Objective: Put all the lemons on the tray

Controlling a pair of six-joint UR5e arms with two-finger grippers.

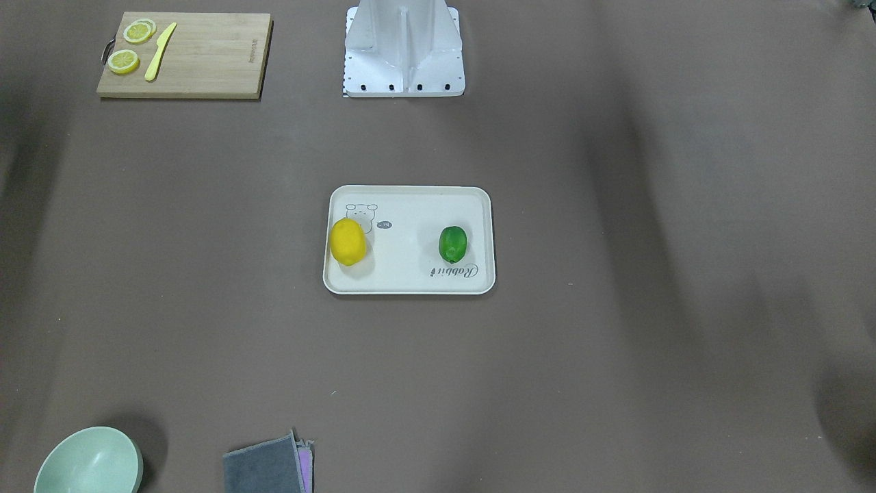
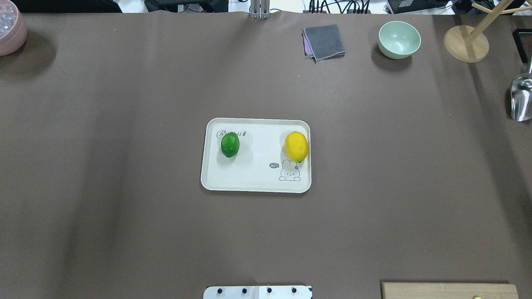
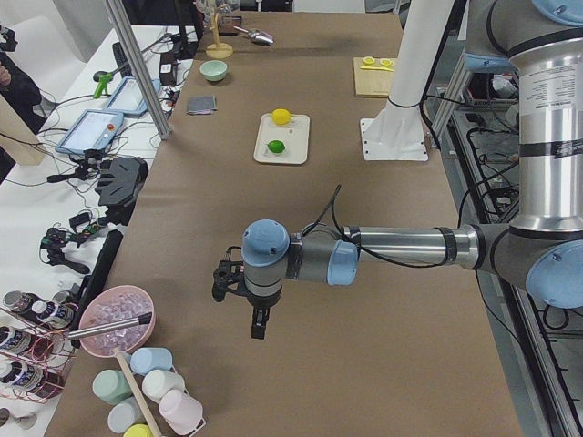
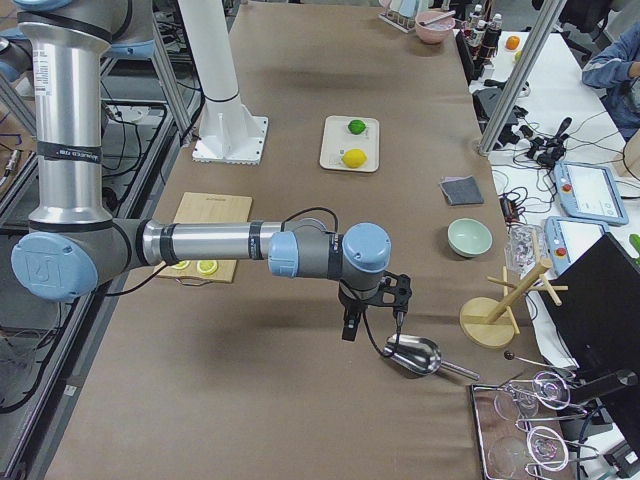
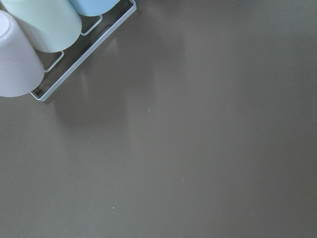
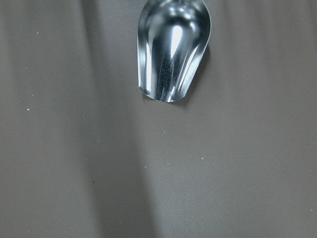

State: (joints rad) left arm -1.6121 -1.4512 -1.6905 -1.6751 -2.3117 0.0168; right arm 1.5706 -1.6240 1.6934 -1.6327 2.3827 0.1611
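The cream-white tray [image 2: 253, 166] lies at the table's middle. The yellow lemon [image 2: 296, 146] rests on it next to the rabbit drawing. The green lemon [image 2: 230, 144] rests on it by the "Rabbit" script. Both also show in the front view, yellow [image 1: 348, 241] and green [image 1: 452, 244]. My left gripper [image 3: 258, 319] hangs above bare table far from the tray, near the cups. My right gripper [image 4: 350, 325] hangs above the table at the other end, beside a metal scoop. Both show only in side views, so I cannot tell whether they are open or shut.
A wooden cutting board [image 1: 205, 61] carries lemon slices and a yellow knife. A green bowl [image 2: 399, 39], a grey cloth [image 2: 324, 41], a wooden stand [image 2: 465, 43] and the metal scoop [image 6: 173, 49] lie at the right end. A pink bowl [image 2: 10, 29] and a cup rack [image 5: 44, 44] stand at the left end.
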